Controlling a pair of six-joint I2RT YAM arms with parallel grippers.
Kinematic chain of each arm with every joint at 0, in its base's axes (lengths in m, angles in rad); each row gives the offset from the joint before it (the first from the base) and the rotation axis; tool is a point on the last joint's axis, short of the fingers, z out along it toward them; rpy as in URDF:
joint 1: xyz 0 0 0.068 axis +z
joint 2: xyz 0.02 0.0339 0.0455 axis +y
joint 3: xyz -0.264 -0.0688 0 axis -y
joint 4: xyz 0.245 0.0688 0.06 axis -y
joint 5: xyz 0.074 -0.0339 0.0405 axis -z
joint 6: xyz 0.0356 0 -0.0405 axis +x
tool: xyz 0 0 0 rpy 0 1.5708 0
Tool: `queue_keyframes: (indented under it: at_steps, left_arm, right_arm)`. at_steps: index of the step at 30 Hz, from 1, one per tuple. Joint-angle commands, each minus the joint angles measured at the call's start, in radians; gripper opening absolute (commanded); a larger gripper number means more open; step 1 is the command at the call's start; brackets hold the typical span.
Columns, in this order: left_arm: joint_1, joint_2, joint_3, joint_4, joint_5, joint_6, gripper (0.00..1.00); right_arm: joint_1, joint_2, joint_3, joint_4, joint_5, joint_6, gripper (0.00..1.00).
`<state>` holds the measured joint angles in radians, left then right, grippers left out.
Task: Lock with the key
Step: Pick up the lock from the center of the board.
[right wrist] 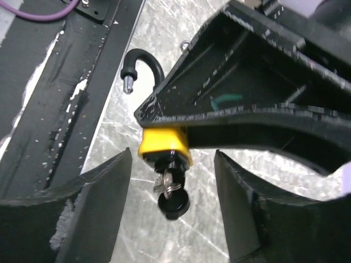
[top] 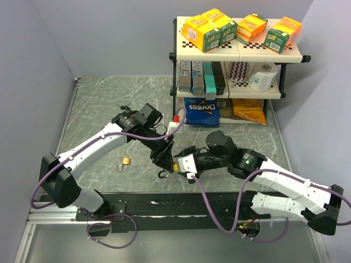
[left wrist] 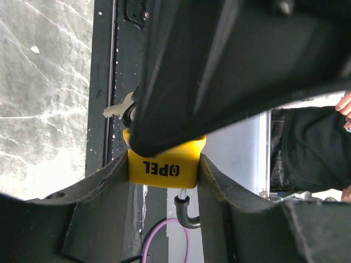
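A yellow padlock [left wrist: 163,167] marked OPEL is clamped between the fingers of my left gripper [left wrist: 163,183], which holds it above the table. Its black shackle [right wrist: 143,63] is open, with the free silver tip out of the body. A key [right wrist: 173,197] with a black head and a ring sticks out of the padlock's [right wrist: 163,143] underside. My right gripper [right wrist: 171,164] is open, with its fingers on either side of the key and not touching it. In the top view both grippers meet at the padlock [top: 177,166] near the table's front middle.
A small brass padlock [top: 125,160] lies on the marble table left of the grippers. A shelf unit [top: 237,60] with boxes, a paper roll and a Doritos bag [top: 202,112] stands at the back right. A black strip [top: 164,203] runs along the near edge.
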<state>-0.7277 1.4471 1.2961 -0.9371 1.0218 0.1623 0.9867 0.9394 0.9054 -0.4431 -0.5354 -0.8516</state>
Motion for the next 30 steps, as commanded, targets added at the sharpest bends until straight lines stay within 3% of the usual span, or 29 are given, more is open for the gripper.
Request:
queue_keyframes:
  at_steps: [1, 6, 22, 25, 28, 29, 30]
  left_arm:
    - [-0.001, -0.028, -0.007, 0.034, 0.083, -0.017, 0.18]
    - [0.002, -0.025, -0.014, 0.050, 0.103, -0.033, 0.19]
    - [0.002, -0.017, 0.002, 0.044, 0.121, -0.033, 0.20]
    - [0.002, -0.019, 0.005, 0.038, 0.115, -0.032, 0.20]
    - [0.008, -0.024, 0.005, 0.034, 0.112, -0.026, 0.25]
    - [0.022, -0.027, 0.005, 0.018, 0.116, -0.009, 0.39]
    - [0.033, -0.025, 0.011, 0.006, 0.126, 0.006, 0.48]
  right_arm:
    - [0.030, 0.006, 0.027, 0.067, 0.040, -0.053, 0.65]
    - [0.043, 0.021, 0.023, 0.073, 0.052, -0.072, 0.56]
    - [0.061, 0.061, 0.015, 0.052, 0.041, -0.127, 0.55]
    - [0.066, 0.067, 0.021, 0.043, 0.035, -0.136, 0.45]
    - [0.066, 0.068, 0.023, 0.040, 0.038, -0.138, 0.25]
    - [0.066, 0.067, 0.026, 0.038, 0.040, -0.138, 0.12]
    - [0.067, 0.067, 0.026, 0.035, 0.046, -0.135, 0.06]
